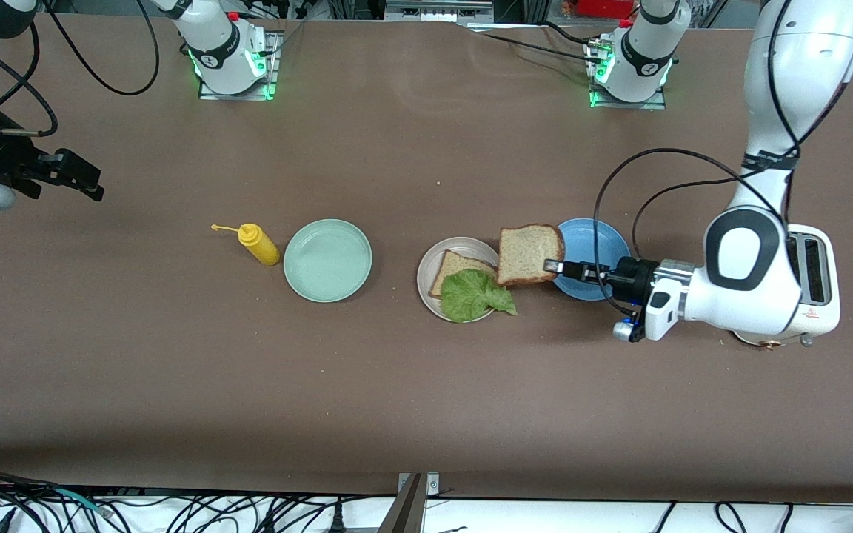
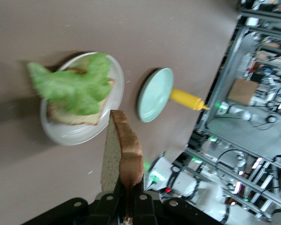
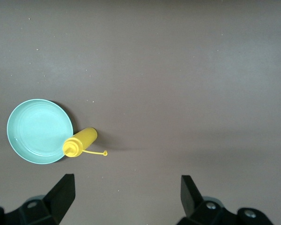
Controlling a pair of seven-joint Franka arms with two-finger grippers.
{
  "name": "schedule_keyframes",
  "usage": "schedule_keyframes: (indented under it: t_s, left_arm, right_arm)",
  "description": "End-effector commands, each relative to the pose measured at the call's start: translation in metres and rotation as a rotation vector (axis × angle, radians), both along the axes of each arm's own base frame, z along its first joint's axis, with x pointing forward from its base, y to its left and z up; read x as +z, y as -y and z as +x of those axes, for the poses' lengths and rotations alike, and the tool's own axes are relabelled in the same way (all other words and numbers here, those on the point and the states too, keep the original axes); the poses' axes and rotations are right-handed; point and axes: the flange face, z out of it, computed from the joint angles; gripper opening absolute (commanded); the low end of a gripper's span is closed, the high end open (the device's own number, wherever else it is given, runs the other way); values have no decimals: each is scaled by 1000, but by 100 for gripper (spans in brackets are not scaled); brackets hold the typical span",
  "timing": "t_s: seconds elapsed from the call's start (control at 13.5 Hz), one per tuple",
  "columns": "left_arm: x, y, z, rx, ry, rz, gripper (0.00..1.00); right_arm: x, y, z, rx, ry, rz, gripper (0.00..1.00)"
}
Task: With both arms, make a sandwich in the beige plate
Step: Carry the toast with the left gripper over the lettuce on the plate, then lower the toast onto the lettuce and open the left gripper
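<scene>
sandwich half built: bottom bread slice [image 1: 455,268] lies in the beige plate [image 1: 427,289] w/ the lettuce leaf [image 1: 474,295] on it, leaf spilling over the rim on the side nearer the front cam. top bread slice [image 1: 530,254] is up in the air, over the gap btw the beige plate and the blue plate [image 1: 595,248]. left tool [image 1: 554,266] is clamped on its crust edge, slice hanging on edge in the left wrist view. right tool [image 1: 95,191] hangs wide and empty over bare counter [image 1: 426,400] at the right arm's end, waiting.

handling: toast is light, stiff, prob crumbly, so the crust is the safest hold. lettuce is limp and may shift under it. looks like the leaf isn't centred, hard to say.

mint green plate [image 1: 327,260] and yellow mustard bottle [image 1: 259,244] sit well apart from it all.
</scene>
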Motion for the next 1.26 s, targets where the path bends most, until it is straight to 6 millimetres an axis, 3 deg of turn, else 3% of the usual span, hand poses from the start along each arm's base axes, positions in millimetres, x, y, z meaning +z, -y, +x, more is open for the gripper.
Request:
schedule_keyframes:
  t_s: [0.0,0.3,0.74,1.19]
  left_arm:
    - [-20,47,3,-8,67,-77,0]
    - [-52,76,0,11,90,-28,0]
    - [-83,114,-9,32,143,-42,0]
    - [-98,107,-6,40,171,-28,0]
  right_arm:
    - [6,-1,4,6,10,8,100]
    - [6,-1,3,5,6,17,100]
    - [6,-3,4,5,8,28,100]
    - [1,-4,7,1,2,50,100]
